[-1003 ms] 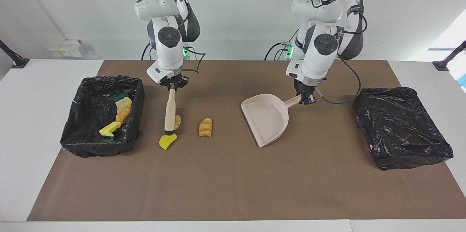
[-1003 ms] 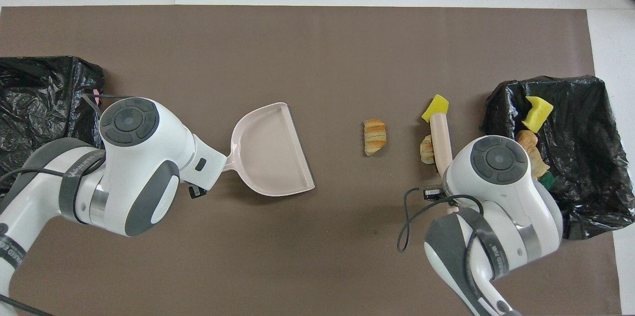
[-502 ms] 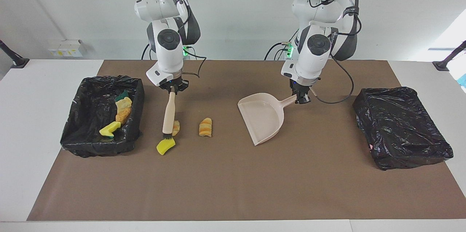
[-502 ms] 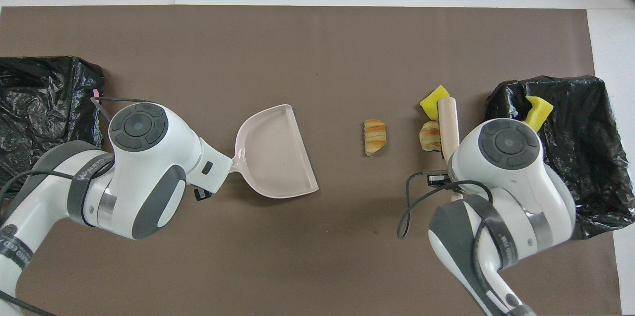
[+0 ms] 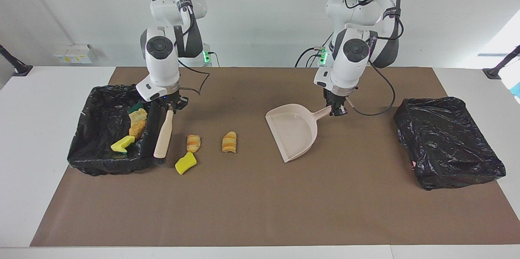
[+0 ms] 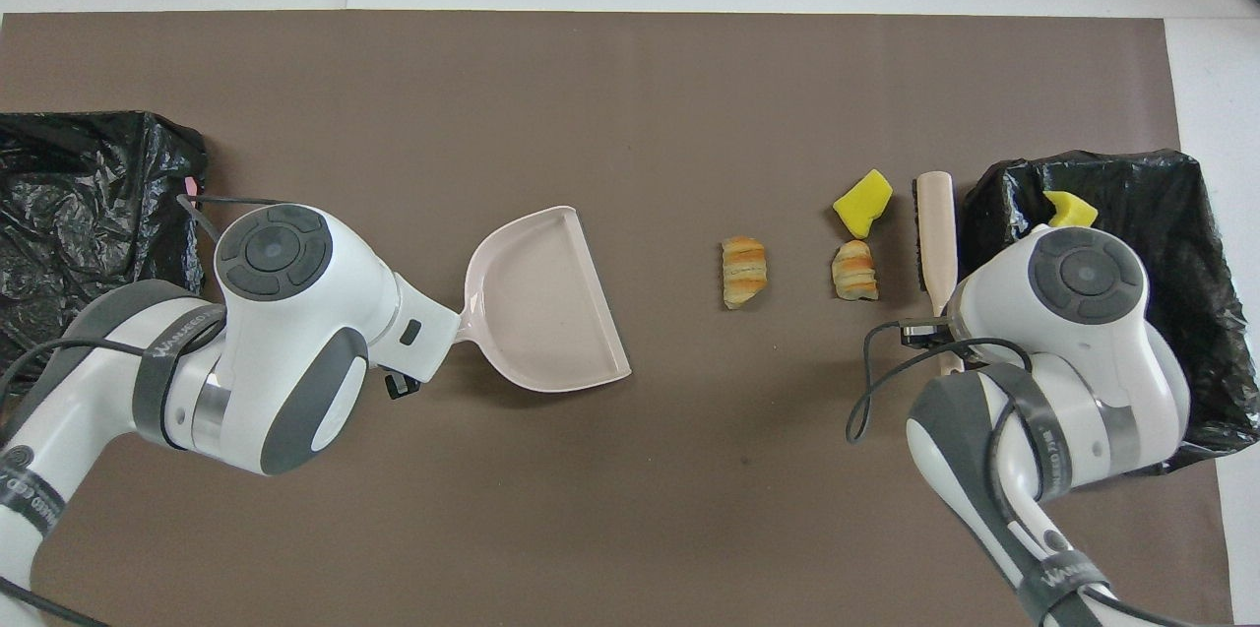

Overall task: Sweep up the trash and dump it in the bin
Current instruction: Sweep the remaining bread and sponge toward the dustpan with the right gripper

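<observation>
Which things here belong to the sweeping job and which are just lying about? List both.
Job:
- brush, held in the right tool
- dustpan, held in the left tool
- sponge scrap and two striped scraps on the mat
- open bin, with scraps already in it

Lying about:
- closed black bag
- wall box
</observation>
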